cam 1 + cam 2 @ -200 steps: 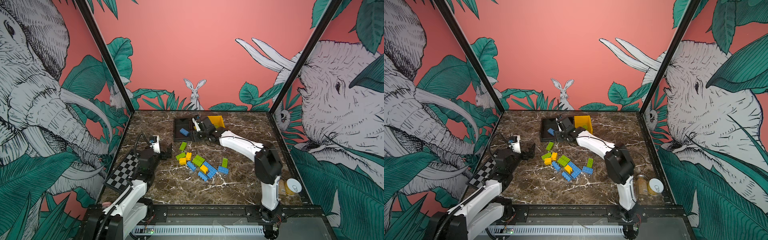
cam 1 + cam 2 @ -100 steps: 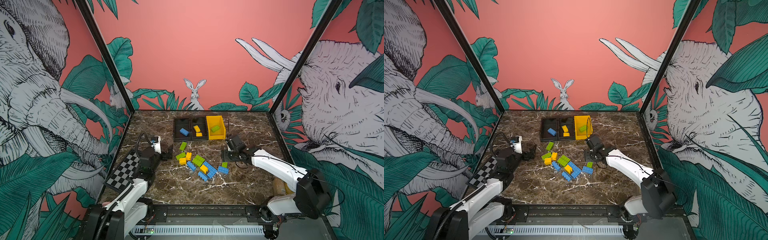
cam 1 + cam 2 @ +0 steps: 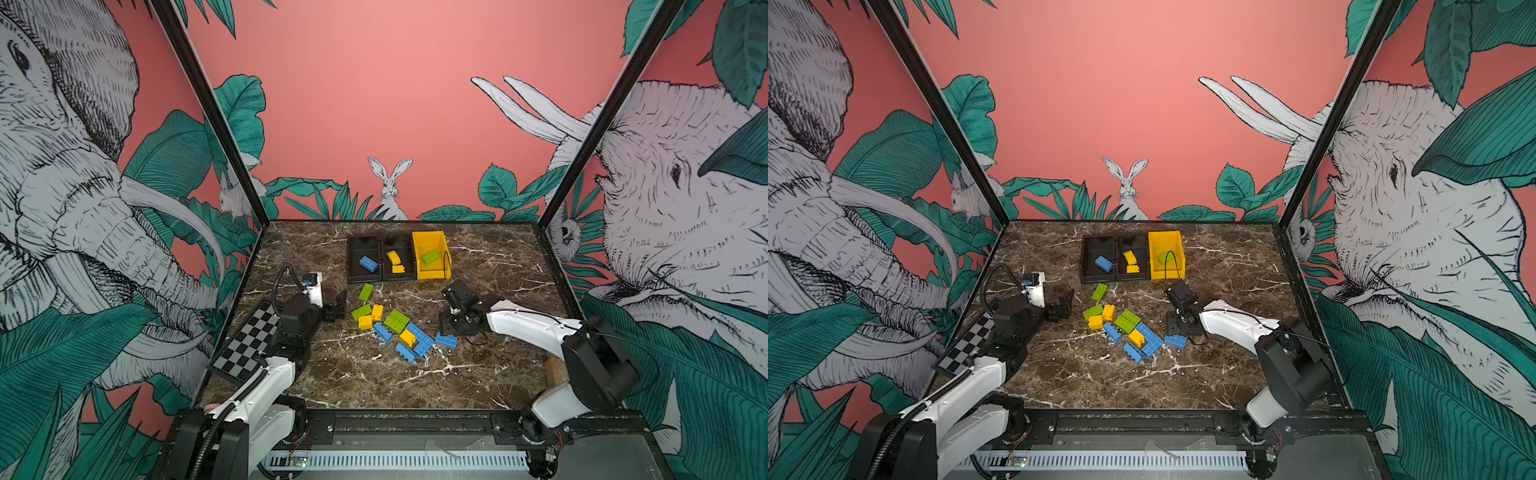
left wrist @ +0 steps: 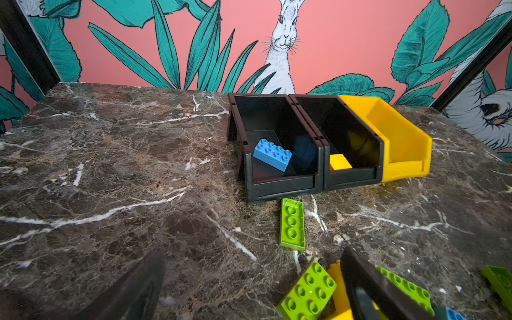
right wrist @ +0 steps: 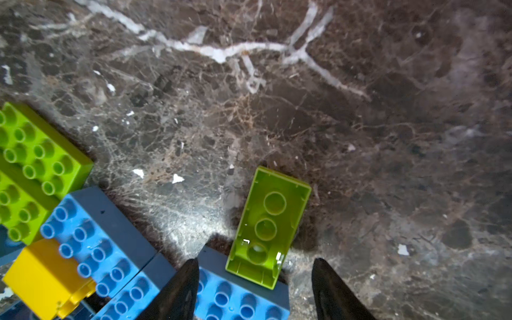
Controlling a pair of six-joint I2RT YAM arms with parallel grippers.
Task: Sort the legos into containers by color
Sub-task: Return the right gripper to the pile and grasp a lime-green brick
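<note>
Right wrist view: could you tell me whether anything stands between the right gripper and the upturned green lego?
Nothing visible does. The open right gripper faces the green lego directly; one end of it rests on a blue lego.

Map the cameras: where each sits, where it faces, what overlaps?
Both top views: high in front, looking down and back over the table; left arm and right arm visible.
Left wrist: low, facing the bins; left end effector in foreground.
Right wrist: aimed down at a green brick; right end effector straddles it.
Shared: left wrist and both top views show the bins.
</note>
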